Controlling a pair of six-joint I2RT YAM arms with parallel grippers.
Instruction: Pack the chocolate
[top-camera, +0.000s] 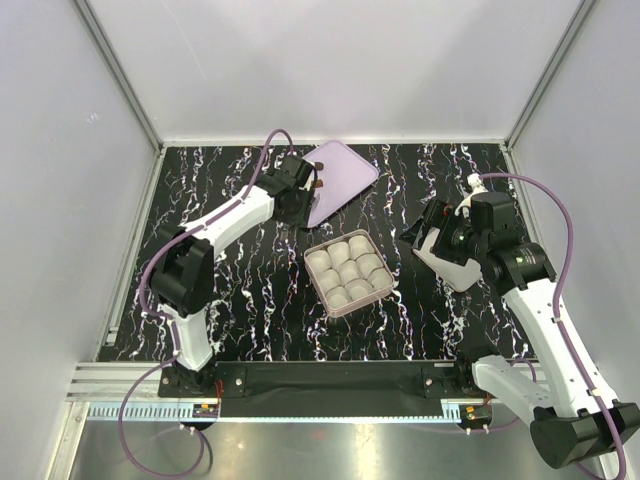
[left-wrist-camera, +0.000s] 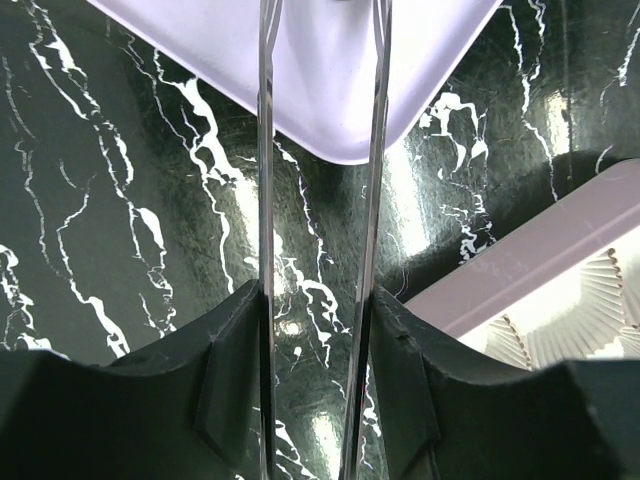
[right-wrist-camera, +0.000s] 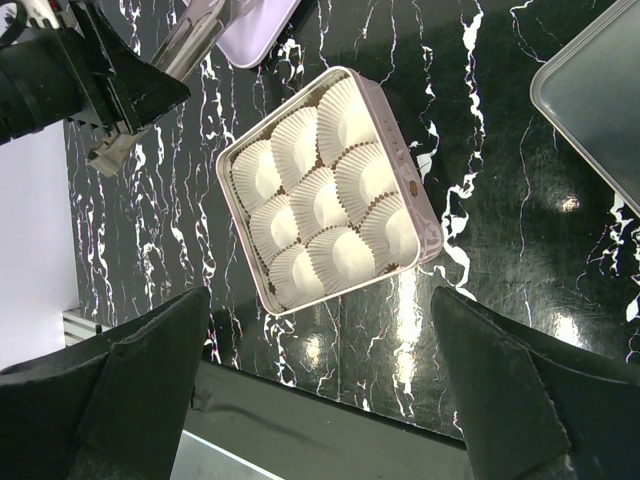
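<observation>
Chocolate box (right-wrist-camera: 424, 218), 9 white paper cups (right-wrist-camera: 320, 200), left gripper (left-wrist-camera: 316, 345) holding tweezers (left-wrist-camera: 267, 150)

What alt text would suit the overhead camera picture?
A square box of nine white paper cups, all empty-looking, sits mid-table between two robot arms. The left arm holds tweezers at a lilac tray; the right arm's jaws stand open beside the box.

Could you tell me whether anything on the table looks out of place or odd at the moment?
Nothing looks spilled or damaged. The box sits skewed on the table, its nine paper cups all look empty, and the lilac tray lies apart beyond it, under the tweezers in the left fingers.
</observation>
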